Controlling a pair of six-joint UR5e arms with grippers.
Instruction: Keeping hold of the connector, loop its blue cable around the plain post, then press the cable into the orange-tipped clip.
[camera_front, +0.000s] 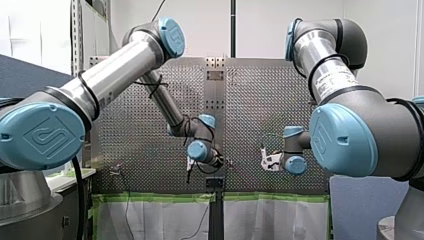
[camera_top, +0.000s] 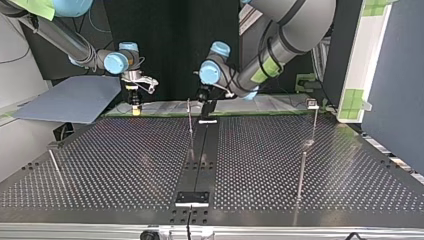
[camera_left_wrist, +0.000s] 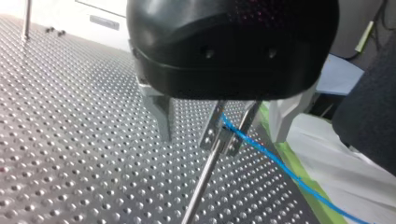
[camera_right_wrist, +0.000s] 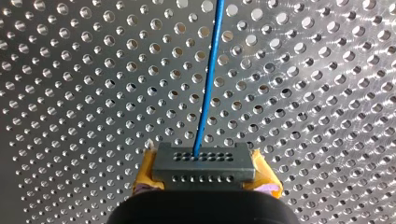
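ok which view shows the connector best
The right wrist view: the connector fills the foreground, clamped by my right tool between yellow pads, with the blue cable leaving its holed face. The top and front views show only that tool, tiny; the left wrist view shows just cable.

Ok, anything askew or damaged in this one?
Nothing stands out. The connector sits square in my right gripper, its blue cable running straight ahead, unkinked; it also passes a post top between my left gripper open fingers.
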